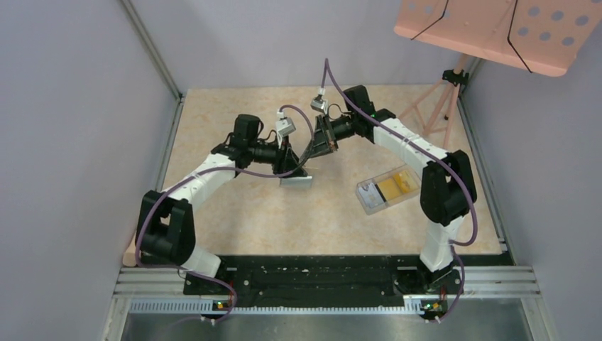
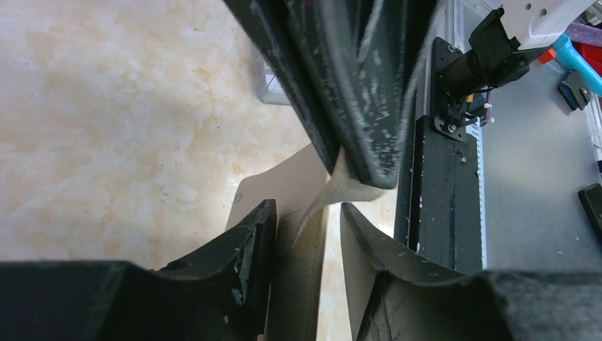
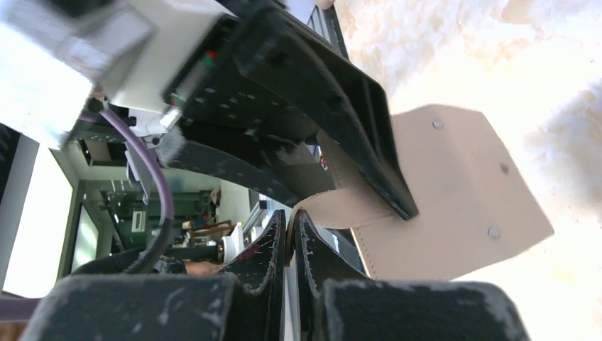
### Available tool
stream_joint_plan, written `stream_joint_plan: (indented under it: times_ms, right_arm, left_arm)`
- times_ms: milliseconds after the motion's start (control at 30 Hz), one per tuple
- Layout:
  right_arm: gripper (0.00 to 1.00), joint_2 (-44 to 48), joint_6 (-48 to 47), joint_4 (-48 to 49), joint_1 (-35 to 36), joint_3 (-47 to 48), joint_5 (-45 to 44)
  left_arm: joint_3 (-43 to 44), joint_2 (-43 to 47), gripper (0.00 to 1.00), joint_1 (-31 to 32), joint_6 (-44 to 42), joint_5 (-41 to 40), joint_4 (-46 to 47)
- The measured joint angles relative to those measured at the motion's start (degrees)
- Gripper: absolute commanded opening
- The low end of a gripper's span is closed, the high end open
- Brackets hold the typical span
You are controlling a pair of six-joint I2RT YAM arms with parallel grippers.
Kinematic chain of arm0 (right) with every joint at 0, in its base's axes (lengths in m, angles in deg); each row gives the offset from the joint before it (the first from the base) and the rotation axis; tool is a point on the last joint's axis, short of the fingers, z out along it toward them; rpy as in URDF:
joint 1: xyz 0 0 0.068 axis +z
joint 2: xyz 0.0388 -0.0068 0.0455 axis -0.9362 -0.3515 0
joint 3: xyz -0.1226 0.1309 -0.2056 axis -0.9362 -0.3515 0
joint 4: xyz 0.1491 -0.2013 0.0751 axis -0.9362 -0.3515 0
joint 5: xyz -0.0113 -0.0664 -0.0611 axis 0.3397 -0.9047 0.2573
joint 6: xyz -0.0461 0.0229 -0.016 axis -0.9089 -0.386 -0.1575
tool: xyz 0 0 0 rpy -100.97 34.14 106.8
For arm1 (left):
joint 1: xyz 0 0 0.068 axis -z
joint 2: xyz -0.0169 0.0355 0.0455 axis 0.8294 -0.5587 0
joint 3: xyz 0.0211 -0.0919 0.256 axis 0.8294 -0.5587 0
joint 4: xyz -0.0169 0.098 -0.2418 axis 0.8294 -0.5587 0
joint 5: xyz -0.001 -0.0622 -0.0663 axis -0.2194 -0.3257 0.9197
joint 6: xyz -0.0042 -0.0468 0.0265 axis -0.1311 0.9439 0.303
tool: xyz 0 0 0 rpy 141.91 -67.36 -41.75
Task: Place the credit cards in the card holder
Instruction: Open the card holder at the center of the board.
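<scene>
Our left gripper (image 2: pixel 307 213) stands narrow astride one leaf of the card holder (image 3: pixel 454 185), not yet clamped. Our right gripper (image 3: pixel 291 220) pinches its other flap. Right of the card holder, the credit cards (image 1: pixel 396 186) lie in the clear box (image 1: pixel 368 193). If we pull unevenly, that flap may slip out.

The card holder (image 3: pixel 454 185) looks matt tan leather, the left pincer (image 2: pixel 305 213) scuffed black plastic, the table (image 2: pixel 106 128) smooth marbled beige.

Pale grey walls (image 1: pixel 71 142) left and right; marbled beige counter (image 1: pixel 234 114) at centre; pink perforated panel (image 1: pixel 497 28) on a tripod (image 1: pixel 434 108), upper right.
</scene>
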Motion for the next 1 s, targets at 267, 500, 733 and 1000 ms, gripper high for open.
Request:
stream_joint_plan:
  times_ms: [267,500,733,1000]
  right_arm:
    - [0.0,1.0,5.0,7.2,0.0,-0.3,1.3]
    - [0.32,1.2,6.5,8.9,0.0,-1.0,0.9]
    - [0.63,4.8,4.2,6.1,-1.4,-3.3,-5.1]
    - [0.69,10.0,0.7,4.2,-2.7,-6.8,-6.9]
  left_arm:
    - [0.0,-2.6,0.1,0.6,-2.0,-0.4,-2.0]
    - [3.5,-3.4,0.0,0.6,-5.6,0.5,-9.4]
    - [6.6,-3.5,0.0,0.6,-5.2,0.7,-14.2]
    - [6.9,-3.5,0.0,0.6,-4.4,3.2,-17.0]
